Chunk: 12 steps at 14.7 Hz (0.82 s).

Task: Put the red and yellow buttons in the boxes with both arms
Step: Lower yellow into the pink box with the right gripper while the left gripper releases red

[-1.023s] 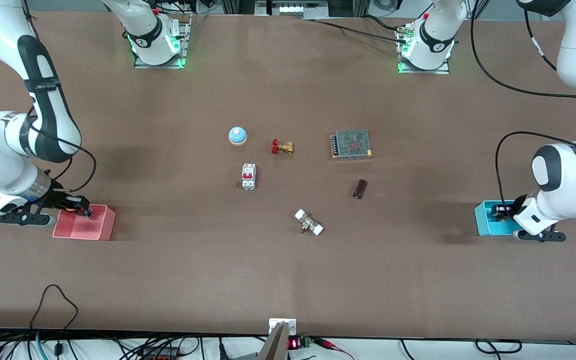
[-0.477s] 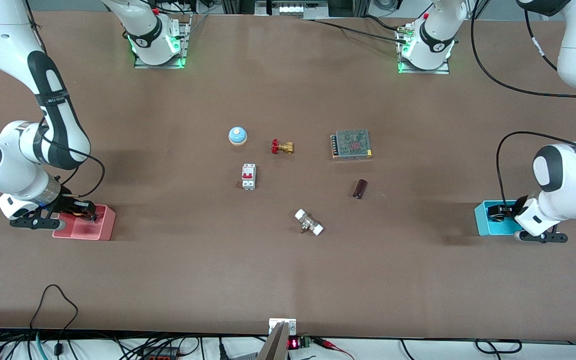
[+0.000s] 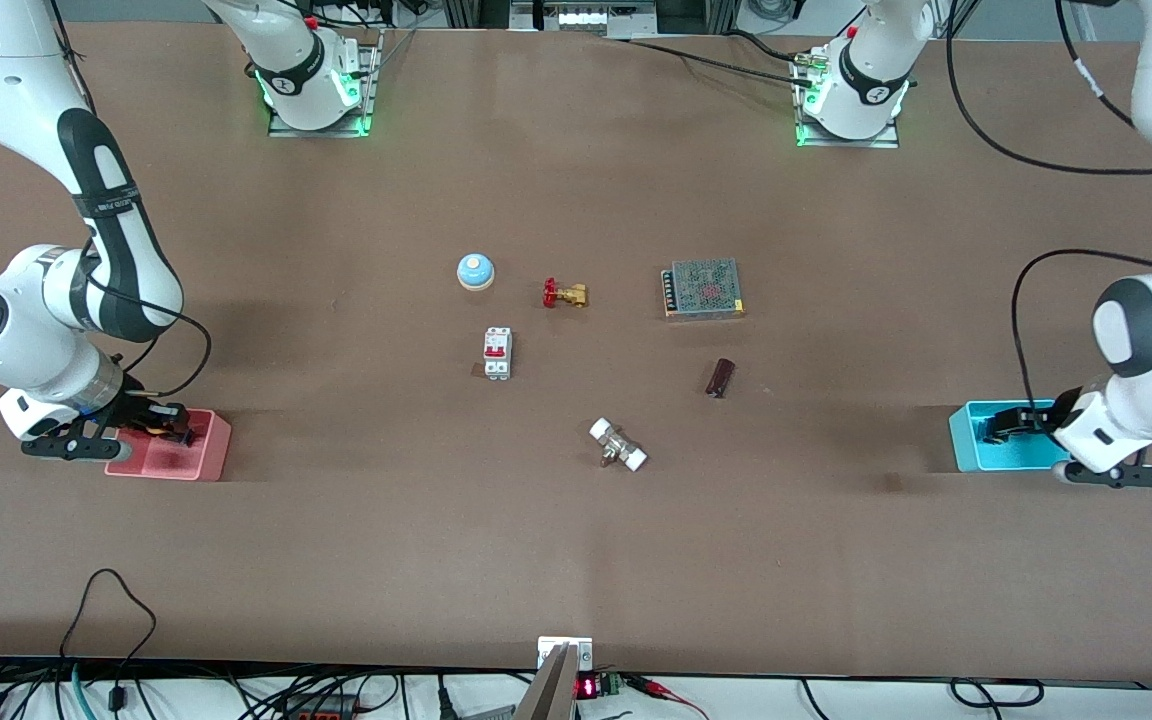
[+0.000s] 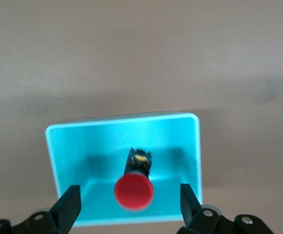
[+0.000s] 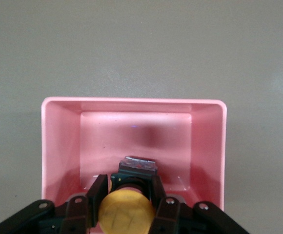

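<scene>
Cyan box (image 4: 124, 170) holds the red button (image 4: 133, 190) (lying loose); left end effector (image 4: 129, 207) released. Right end effector (image 5: 126, 192) is releasing the yellow button (image 5: 124, 209) in the pink box (image 5: 131, 146).

Two buttons (image 4: 133, 189); two boxes (image 3: 198, 456)

- My cyan box (image 4: 123, 138) looks like smooth plastic, its walls faintly glossy.
- The red button (image 4: 133, 191) has a smooth, matt cap.
- My pink box (image 5: 133, 141) is shiny plastic, its floor reflecting light.
- The yellow button (image 5: 125, 212) cap is matt, finely scratched.
- The table (image 3: 576, 540) is matt brown.
</scene>
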{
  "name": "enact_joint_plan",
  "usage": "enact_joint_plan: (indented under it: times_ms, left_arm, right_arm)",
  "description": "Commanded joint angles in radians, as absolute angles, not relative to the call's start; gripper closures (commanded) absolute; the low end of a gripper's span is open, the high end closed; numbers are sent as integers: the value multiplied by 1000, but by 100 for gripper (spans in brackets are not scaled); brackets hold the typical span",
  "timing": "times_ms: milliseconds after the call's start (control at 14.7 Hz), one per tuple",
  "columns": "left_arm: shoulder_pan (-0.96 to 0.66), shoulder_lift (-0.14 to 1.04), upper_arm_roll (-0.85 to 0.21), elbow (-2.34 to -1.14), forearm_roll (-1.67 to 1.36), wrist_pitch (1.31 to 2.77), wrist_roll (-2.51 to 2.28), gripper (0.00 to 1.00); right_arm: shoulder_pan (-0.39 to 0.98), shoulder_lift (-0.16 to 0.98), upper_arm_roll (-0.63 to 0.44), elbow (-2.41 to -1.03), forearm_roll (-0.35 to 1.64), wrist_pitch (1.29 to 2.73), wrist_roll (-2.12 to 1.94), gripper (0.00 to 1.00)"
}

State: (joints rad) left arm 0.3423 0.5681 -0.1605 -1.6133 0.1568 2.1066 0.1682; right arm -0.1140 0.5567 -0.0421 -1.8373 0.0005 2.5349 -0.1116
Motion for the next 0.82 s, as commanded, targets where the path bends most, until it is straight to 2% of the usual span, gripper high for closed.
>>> enact_joint_plan:
  times_ms: [0, 136, 273, 409, 477, 614, 750]
  left_arm:
    - [347, 441, -209, -1631, 158, 1979, 186, 10]
    - [347, 384, -242, -1629, 158, 1904, 175, 9]
    - [347, 318, -290, -1629, 156, 1821, 146, 8]
    - [347, 255, -357, -1629, 156, 1746, 83, 7]
    - [347, 229, -392, -1629, 158, 1712, 49, 7]
    - [348, 169, -457, -1629, 156, 1675, 38, 0]
    - [350, 117, -503, -1629, 156, 1632, 43, 0]
  right_arm:
    - [-120, 563, -40, -1825, 2, 2542, -130, 47]
    - [-120, 563, -40, -1825, 2, 2540, -130, 32]
    - [-120, 561, -40, -1825, 2, 2540, -132, 25]
    - [-121, 558, -40, -1825, 2, 2540, -132, 6]
    - [-123, 551, -40, -1825, 2, 2536, -140, 0]
    - [-124, 511, -40, -1835, 2, 2525, -182, 0]
    - [-123, 457, -40, -1838, 2, 2441, -183, 0]
